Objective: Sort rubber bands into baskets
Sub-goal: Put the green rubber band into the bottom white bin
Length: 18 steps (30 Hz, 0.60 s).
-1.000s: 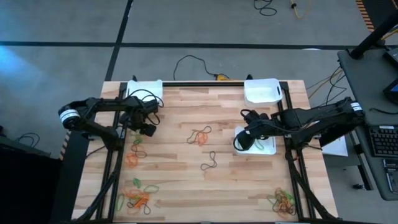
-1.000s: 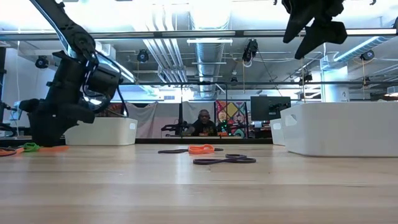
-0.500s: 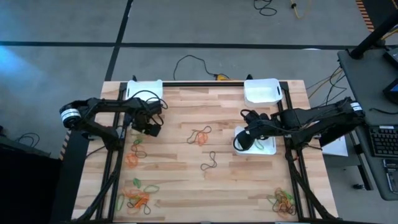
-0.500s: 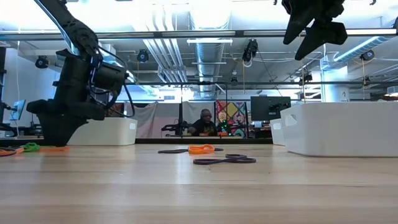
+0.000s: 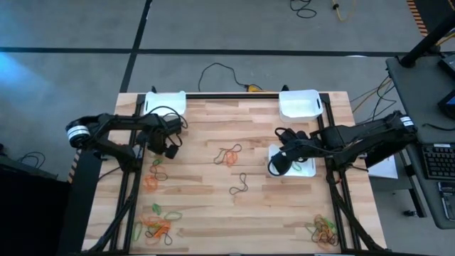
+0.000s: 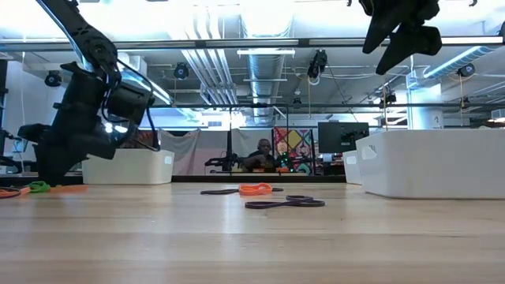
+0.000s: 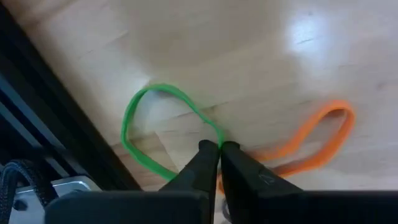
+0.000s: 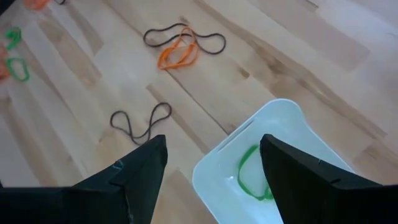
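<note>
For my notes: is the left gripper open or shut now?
Shut. The left gripper has its fingertips together, pinching the green rubber band.

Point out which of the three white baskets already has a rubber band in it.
The basket under the right gripper, by the table's right side: a green rubber band lies inside. The two at the far edge look empty.

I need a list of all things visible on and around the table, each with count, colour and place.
Baskets: three, white; far left, far right, mid right under the right gripper.
Rubber bands: many; orange, green, dark; left edge, near left pile, centre, near right pile; one green in the mid-right basket.
Table: one, light wood.
Person: one, behind the table.
Left gripper: shut on a green band beside an orange band.
Right gripper: open, above the mid-right basket.
</note>
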Tool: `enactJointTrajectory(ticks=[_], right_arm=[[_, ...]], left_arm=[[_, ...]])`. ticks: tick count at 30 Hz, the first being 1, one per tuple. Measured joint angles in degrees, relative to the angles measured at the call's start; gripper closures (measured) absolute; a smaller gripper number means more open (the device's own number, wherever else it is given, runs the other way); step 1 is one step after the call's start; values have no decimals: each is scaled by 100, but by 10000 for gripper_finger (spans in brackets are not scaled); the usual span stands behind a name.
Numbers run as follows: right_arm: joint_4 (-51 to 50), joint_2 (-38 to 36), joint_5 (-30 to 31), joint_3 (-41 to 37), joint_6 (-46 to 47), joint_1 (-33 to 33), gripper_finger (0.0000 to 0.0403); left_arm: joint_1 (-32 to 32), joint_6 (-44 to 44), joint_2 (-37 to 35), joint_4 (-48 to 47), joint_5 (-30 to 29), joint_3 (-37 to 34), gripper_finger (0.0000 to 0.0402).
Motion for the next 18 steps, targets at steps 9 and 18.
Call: enactJointTrajectory(ticks=[9, 18], right_arm=[[1, 2, 308, 0, -288, 403, 160], [757, 15, 728, -81, -1425, 324, 170]], left_arm=[[-575, -219, -777, 454, 224, 660, 401], [-1211, -811, -742, 3259, 414, 1353, 401]])
